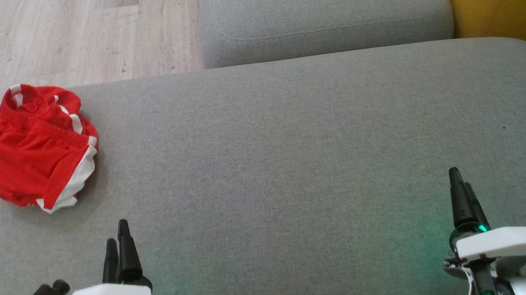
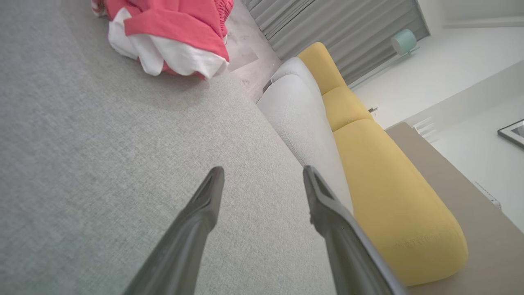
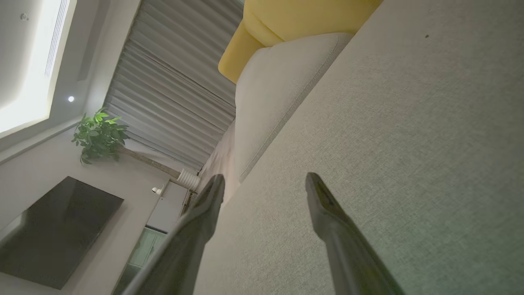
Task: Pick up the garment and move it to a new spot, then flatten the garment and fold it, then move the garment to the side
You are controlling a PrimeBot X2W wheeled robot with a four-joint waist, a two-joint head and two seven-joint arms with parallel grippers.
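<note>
While the left gripper (image 1: 116, 231) and right gripper (image 1: 460, 177) stand released, the garment (image 1: 36, 149) lies crumpled well beyond the left one.

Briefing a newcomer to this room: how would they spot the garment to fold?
Find the wide grey cushion before the robot and follow it to its far left corner, beside the wooden floor. A crumpled red garment lies there; its white trim and bright colour stand out against plain grey.
</note>
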